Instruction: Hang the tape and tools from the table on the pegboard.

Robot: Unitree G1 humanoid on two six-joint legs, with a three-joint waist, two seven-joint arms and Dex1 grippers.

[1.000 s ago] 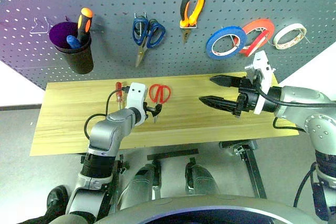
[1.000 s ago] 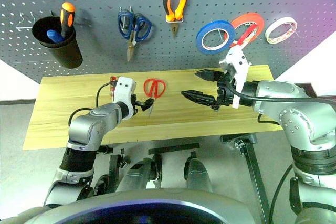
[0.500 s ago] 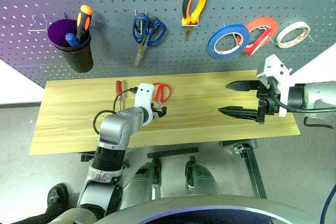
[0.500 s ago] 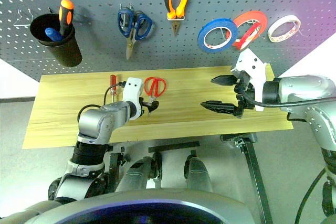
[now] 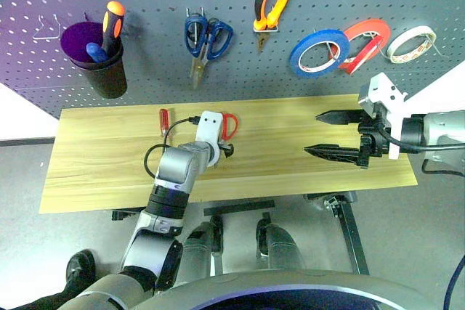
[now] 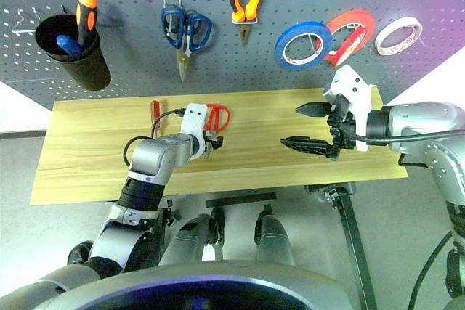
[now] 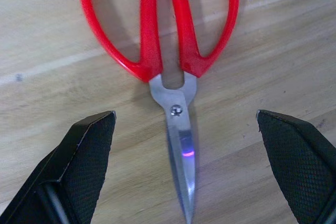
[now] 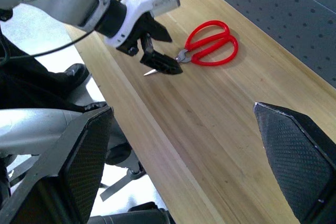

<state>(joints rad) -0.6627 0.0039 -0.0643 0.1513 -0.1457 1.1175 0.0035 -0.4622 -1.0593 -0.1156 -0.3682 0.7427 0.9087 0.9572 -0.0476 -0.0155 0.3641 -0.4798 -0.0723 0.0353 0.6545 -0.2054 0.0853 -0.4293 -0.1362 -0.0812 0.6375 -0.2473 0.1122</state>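
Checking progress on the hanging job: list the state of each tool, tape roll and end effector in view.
Red-handled scissors: flat on table, blades closed, ungrasped.
Red-handled screwdriver: lying on table.
Pliers: hung on pegboard.
Red tape: hung.
Blue tape: hung.
White tape: hung.
Blue-handled scissors: hung.
Left end effector: open, straddling scissor blades.
Right end effector: open, empty.
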